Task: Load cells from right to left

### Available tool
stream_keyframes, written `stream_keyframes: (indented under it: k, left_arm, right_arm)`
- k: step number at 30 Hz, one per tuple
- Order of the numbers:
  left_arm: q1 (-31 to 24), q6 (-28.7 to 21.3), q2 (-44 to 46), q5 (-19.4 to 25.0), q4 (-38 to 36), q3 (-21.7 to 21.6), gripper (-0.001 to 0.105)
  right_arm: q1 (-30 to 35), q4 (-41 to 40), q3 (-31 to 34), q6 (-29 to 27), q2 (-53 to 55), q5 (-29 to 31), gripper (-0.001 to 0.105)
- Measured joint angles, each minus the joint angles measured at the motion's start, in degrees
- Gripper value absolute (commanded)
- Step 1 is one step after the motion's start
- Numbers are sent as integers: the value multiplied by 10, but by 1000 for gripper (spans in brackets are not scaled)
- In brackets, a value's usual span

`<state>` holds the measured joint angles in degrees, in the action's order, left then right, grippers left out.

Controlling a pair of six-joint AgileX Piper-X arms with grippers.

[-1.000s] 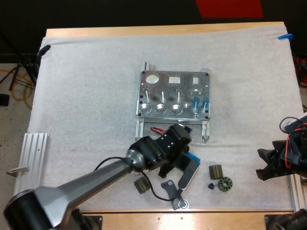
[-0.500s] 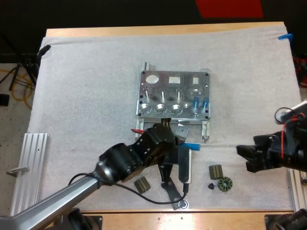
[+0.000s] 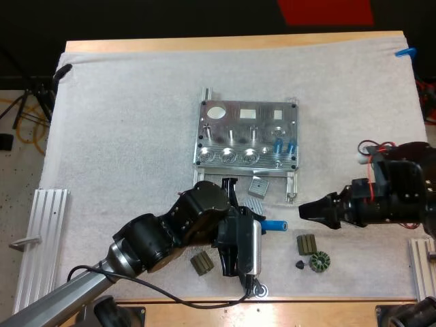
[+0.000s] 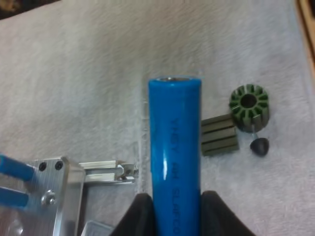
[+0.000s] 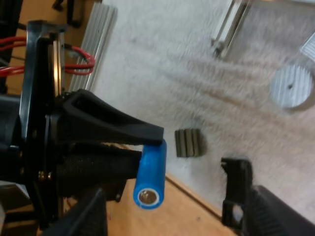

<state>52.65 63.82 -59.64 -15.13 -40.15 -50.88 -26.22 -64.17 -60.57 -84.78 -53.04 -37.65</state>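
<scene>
My left gripper is shut on a bright blue cylinder, which sticks out to the right over the mat in front of the metal fixture. In the left wrist view the black fingers press both sides of the cylinder. My right gripper points left, close to the cylinder's free end. Its fingers stand apart and open, still short of the cylinder's end. Two blue cylinders sit in the fixture's right slots.
On the mat to the right lie a dark ribbed block, a green toothed ring and a small black cone. Another ribbed block lies under my left arm. Two silver finned pieces lie by the fixture. An aluminium rail sits far left.
My right arm has come in from the right edge toward the blue cylinder. My left gripper has shifted and turned, so the cylinder now points right at the right gripper.
</scene>
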Motion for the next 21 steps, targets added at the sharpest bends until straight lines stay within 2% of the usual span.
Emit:
stream_keyframes:
  k: [3,17,19,21]
  left_arm:
    - [0,0,0,-2,0,0,0]
    - [0,0,0,-1,35,0,0]
    - [0,1,0,4,35,0,0]
    - [0,1,-7,42,35,0,0]
  right_arm:
    - [0,1,1,2,-9,-20,59]
    - [0,25,2,31,-48,-28,59]
    - [0,25,2,33,-48,-28,59]
    - [-4,25,2,34,-48,-27,59]
